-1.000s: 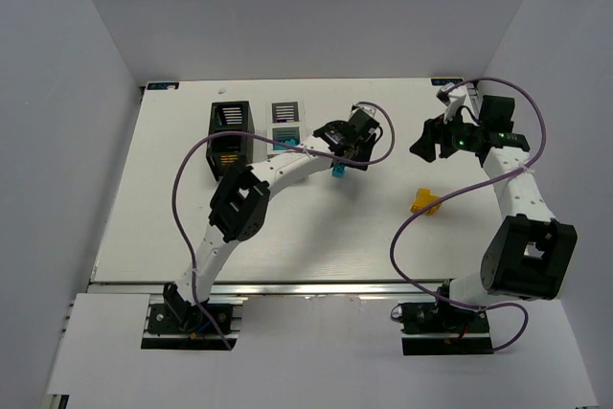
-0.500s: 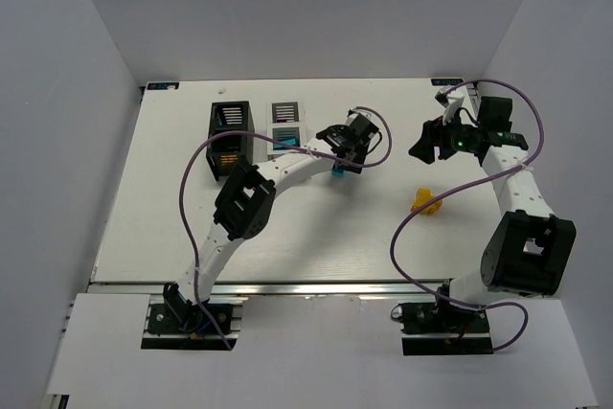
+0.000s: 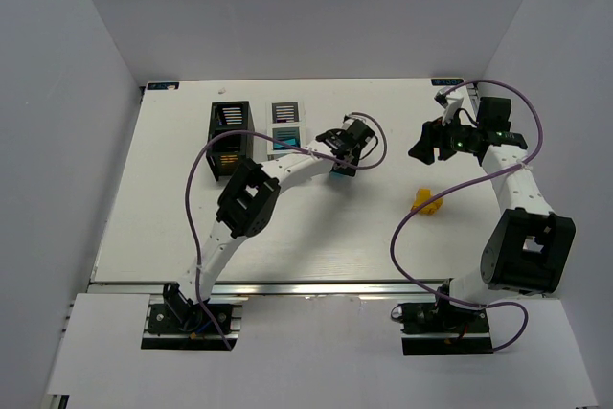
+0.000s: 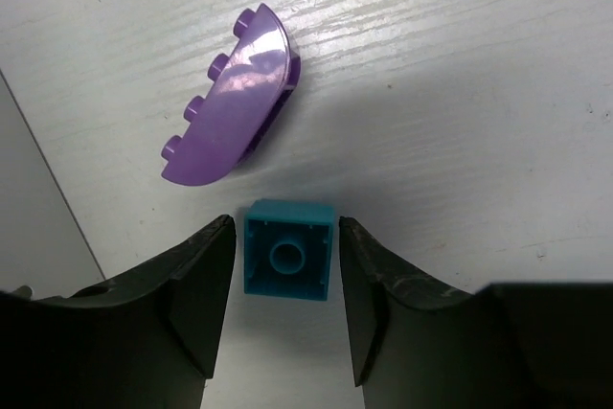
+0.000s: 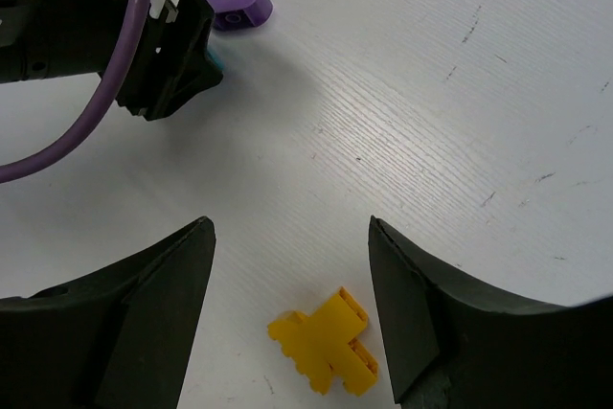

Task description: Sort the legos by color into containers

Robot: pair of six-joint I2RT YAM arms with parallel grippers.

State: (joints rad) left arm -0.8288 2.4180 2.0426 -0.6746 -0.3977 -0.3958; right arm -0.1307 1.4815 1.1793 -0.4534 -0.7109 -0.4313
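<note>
top view: the left arm reaches across the white counter [image 3: 287, 237] and its left hand [image 3: 341, 167] sits low over a teal lego [image 3: 337, 175], just right of the two containers. the black container [image 3: 216, 117] and the white container [image 3: 273, 112] stand side by side near the far left of the counter. the white one's near compartment shows teal, and the black one's near compartment shows something yellowish too small to make out. the right hand [image 3: 431, 148] hangs over the far right part of the counter, and a yellow lego [image 3: 424, 200] lies on the surface nearer the arm bases, apart from it. left wrist view: the teal lego lies flat on the counter between the two dark fingers [image 4: 196, 299]. the hand is partly open, and a thin strip of counter shows between the lego and each finger, so it brackets the lego closely without clearly pinching it. a curved purple lego [image 4: 235, 93] with a row of studs lies just beyond the teal one, close but not touching. right wrist view: the right hand's fingers [image 5: 153, 304] stand wide apart with nothing between them. the yellow lego rests on the counter below the gap, nearer the right finger. the purple lego lies at the top left beside the black left hand.
</note>
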